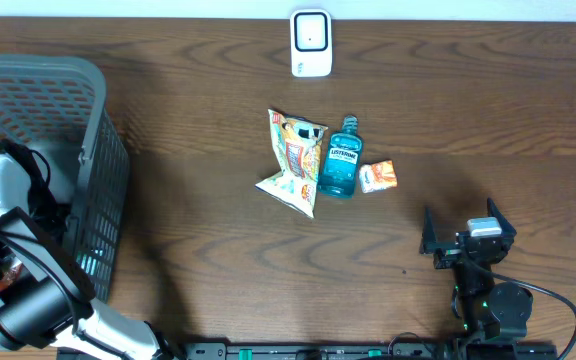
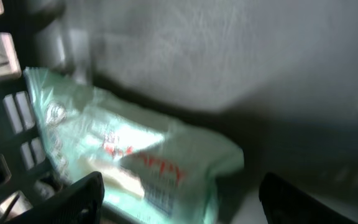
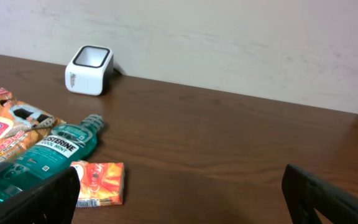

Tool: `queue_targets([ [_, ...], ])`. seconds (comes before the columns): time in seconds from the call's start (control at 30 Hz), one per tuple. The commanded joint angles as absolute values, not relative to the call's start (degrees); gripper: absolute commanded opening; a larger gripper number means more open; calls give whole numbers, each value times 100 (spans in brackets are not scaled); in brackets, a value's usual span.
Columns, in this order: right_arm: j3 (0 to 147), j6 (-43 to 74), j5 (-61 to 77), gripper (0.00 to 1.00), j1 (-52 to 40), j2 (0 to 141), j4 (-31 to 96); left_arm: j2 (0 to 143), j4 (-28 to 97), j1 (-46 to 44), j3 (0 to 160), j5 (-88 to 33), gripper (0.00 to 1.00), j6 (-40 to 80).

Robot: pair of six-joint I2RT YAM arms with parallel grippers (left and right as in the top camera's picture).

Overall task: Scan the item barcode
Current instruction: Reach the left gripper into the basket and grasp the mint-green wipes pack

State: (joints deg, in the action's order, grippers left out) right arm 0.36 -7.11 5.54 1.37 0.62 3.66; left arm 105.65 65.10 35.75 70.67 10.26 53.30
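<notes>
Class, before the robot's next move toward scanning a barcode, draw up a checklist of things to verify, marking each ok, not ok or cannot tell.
1. Left gripper open over the green packet inside the basket: ok.
2. Packet gripped: not ok, not yet held.
3. Packet's barcode visible: cannot tell, the left wrist view is blurred.
4. Scanner unobstructed on the table: ok.
5. Right gripper open, empty and apart from the mouthwash bottle: ok.

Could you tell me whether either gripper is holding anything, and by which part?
Nothing is held. The left gripper, inside the basket, has its jaws apart by a pale green packet; the right gripper is open too.
</notes>
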Motion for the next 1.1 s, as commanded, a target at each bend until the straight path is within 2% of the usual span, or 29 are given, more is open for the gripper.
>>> queue_targets([
  [0.0, 32, -714, 548, 99, 117, 38, 388, 10600, 6222, 3601, 6700, 1441, 80, 5433],
  [0.07, 32, -716, 548, 99, 117, 38, 390, 10600, 6073, 3601, 6530, 1466, 79, 5430],
  [0.1, 32, -714, 548, 99, 117, 38, 390, 10600, 6001, 3601, 6438, 1466, 76, 5430],
  [0.13, 32, -714, 548, 99, 117, 38, 390, 10600, 5940, 3599, 6353, 1466, 64, 5430],
  [0.17, 32, -716, 548, 99, 117, 38, 390, 10600, 5911, 3599, 6289, 1466, 44, 5430],
  [0.2, 32, -714, 548, 99, 117, 38, 390, 10600, 5900, 3599, 6241, 1466, 20, 5430],
  [0.23, 32, -716, 548, 99, 117, 38, 388, 10600, 5905, 3599, 6219, 1466, 8, 5428],
  [0.47, 32, -716, 548, 99, 117, 38, 388, 10488, 6053, 3599, 6403, 1459, 7, 5406],
  [0.67, 32, -714, 548, 99, 117, 38, 388, 9981, 6554, 3599, 7275, 1459, 7, 5365],
  [0.93, 32, -716, 548, 99, 117, 38, 390, 8615, 6694, 3597, 8473, 1369, 7, 5367],
  [1.07, 32, -714, 548, 99, 117, 38, 390, 7741, 6414, 3592, 8639, 838, 7, 5367],
])
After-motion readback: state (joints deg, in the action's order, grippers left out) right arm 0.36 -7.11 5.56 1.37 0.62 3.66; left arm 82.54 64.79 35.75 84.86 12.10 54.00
